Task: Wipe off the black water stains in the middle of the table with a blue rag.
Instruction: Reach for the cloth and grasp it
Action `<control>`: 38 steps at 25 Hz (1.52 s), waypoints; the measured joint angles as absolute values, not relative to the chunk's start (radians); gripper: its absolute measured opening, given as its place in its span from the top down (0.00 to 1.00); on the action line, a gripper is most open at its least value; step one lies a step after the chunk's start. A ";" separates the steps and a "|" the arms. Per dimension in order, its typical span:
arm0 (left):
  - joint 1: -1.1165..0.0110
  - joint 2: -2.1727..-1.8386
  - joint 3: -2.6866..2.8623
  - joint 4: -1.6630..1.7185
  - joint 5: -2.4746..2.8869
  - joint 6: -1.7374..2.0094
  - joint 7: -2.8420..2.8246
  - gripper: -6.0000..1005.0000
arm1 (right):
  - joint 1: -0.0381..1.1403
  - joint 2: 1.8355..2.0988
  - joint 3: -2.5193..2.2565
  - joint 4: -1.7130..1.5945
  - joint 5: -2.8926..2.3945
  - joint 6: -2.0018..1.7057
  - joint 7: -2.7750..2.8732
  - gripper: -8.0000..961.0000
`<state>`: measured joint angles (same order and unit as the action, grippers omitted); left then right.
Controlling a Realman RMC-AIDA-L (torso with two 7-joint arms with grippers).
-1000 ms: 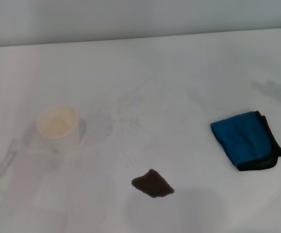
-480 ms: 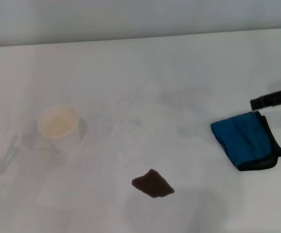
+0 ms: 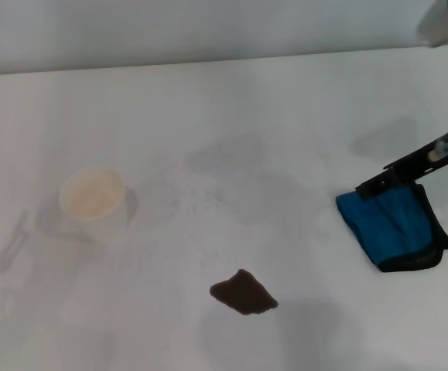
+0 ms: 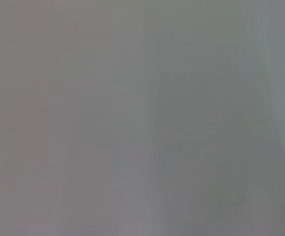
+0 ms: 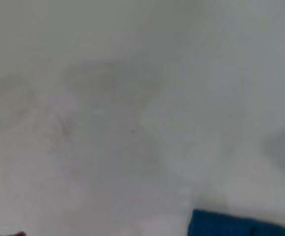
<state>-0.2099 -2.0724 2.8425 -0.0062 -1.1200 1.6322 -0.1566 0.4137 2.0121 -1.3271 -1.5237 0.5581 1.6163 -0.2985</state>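
The black water stain [image 3: 243,292] is a small dark patch on the white table [image 3: 247,108], near the front middle. The blue rag [image 3: 390,224] lies folded at the right, its black edging along the right side. My right gripper [image 3: 378,182] reaches in from the right edge as a slanted black bar, and its tip hangs over the rag's far left corner. The right wrist view shows bare tabletop with a strip of the blue rag [image 5: 240,225] at its edge. The left gripper is out of view; its wrist view shows only plain grey.
A white paper cup [image 3: 92,202] stands upright at the left, well apart from the stain. A pale part of the right arm [image 3: 446,23] shows at the top right corner. The table's far edge meets a grey wall.
The right gripper has come further in from the right edge and down to the left, now over the rag's far corner. Rag, stain and cup have not moved.
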 joint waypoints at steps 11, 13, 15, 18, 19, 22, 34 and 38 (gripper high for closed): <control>-0.223 -2.074 2.842 -0.007 -1.121 1.632 -0.156 0.13 | 0.492 2.014 -1.485 -1.334 0.422 1.536 -0.222 0.24; -0.223 -2.074 2.842 -0.009 -1.121 1.631 -0.156 0.13 | 0.500 2.014 -1.488 -1.306 0.410 1.520 -0.221 0.25; -0.223 -2.074 2.842 -0.011 -1.121 1.630 -0.156 0.13 | 0.514 2.015 -1.491 -1.273 0.403 1.509 -0.219 0.26; -0.224 -2.074 2.842 -0.012 -1.122 1.629 -0.156 0.13 | 0.531 2.015 -1.506 -1.224 0.387 1.499 -0.217 0.28; -0.224 -2.074 2.842 -0.012 -1.122 1.629 -0.156 0.13 | 0.535 2.015 -1.514 -1.211 0.378 1.495 -0.215 0.28; -0.225 -2.075 2.842 -0.012 -1.122 1.629 -0.156 0.13 | 0.545 2.015 -1.532 -1.185 0.355 1.487 -0.203 0.30; -0.229 -2.076 2.842 -0.012 -1.121 1.628 -0.156 0.13 | 0.556 2.014 -1.540 -1.174 0.334 1.488 -0.197 0.36; -0.234 -2.076 2.842 -0.012 -1.121 1.627 -0.156 0.13 | 0.560 2.014 -1.548 -1.167 0.328 1.489 -0.197 0.50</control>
<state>-0.2338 -2.0755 2.8425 -0.0123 -1.1213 1.6273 -0.1564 0.5601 2.0144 -1.5477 -1.1670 0.3281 1.4890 -0.1970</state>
